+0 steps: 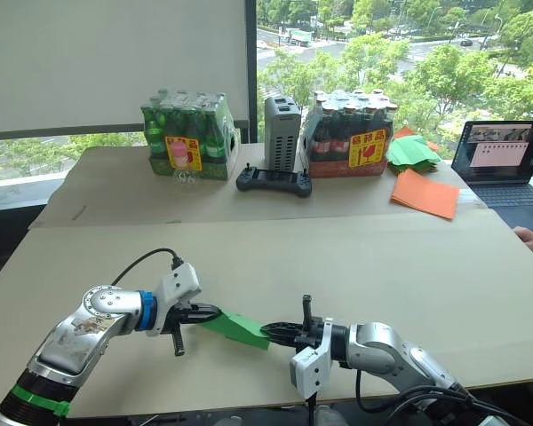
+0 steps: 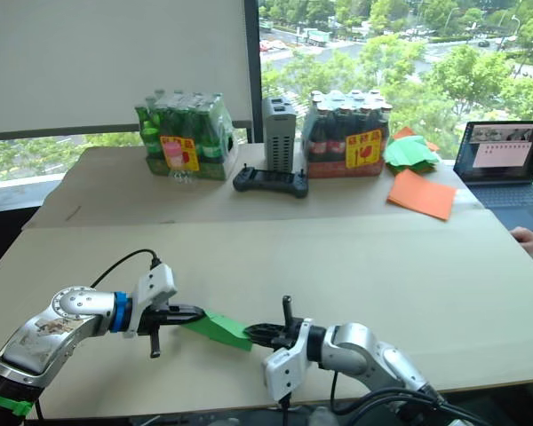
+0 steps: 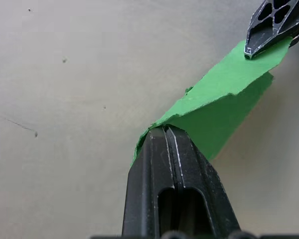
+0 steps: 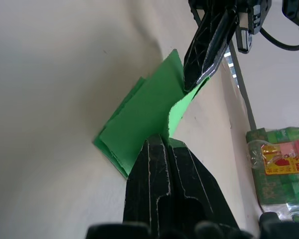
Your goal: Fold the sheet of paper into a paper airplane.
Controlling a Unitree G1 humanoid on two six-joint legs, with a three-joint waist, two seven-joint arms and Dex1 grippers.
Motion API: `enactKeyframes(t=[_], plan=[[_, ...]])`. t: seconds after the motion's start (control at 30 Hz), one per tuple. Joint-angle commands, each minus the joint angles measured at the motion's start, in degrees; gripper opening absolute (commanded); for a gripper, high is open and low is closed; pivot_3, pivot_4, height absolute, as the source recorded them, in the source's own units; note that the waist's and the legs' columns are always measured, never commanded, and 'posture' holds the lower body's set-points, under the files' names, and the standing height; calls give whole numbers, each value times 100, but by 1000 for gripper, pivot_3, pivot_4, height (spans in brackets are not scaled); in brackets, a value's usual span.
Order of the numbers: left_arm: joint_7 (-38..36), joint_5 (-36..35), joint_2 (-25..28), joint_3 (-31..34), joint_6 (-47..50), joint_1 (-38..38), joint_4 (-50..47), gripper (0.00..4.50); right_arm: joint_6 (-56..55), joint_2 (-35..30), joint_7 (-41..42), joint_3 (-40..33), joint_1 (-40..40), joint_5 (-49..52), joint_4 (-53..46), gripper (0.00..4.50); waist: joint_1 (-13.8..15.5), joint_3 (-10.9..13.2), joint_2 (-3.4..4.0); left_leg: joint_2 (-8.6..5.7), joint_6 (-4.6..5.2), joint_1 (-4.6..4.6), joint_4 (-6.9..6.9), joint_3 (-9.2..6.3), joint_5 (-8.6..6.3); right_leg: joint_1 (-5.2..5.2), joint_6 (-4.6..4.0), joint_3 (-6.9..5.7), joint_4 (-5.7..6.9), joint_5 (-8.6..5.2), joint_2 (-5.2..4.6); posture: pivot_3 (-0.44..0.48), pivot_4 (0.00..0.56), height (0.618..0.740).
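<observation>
Both arms reach inward, low over the table (image 1: 426, 266). The left gripper (image 1: 215, 312) and right gripper (image 1: 268, 333) each pinch opposite ends of the folded green sheet of paper (image 1: 237, 327).

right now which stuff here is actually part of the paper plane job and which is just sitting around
In the job:
- sheet of paper, folded, green
- left gripper, shut on one end
- right gripper, shut on the other end

Lying about:
- green bottle pack
- dark bottle pack
- game controller
- grey box
- orange sheets
- green paper heap
- laptop
</observation>
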Motion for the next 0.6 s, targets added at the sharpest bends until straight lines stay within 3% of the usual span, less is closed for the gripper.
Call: enactKeyframes(t=[0.03, 0.37, 0.6], plan=[[-55, -20, 10, 92, -158, -228, -79, 0, -82, -94, -19, 94, -8, -364, 245, 53, -3, -1, -1, 0, -1, 1, 0, 0, 0, 0, 0, 0, 1, 0, 0, 0, 150, 696], [-220, 73, 133, 129, -354, -412, 74, 0, -113, -160, -88, 147, -70, -655, 362, 53, -3, -3, -5, 4, -3, 10, 0, 1, 2, 6, -3, 2, 4, 2, 4, 0, 150, 696], [-275, 7, 303, 320, -387, -62, -7, 0, 36, -103, -82, 179, -148, -777, 419, 53, -7, -3, -6, 7, -1, 30, -1, 2, 1, 25, -3, 3, 5, 2, 7, 0, 150, 696]])
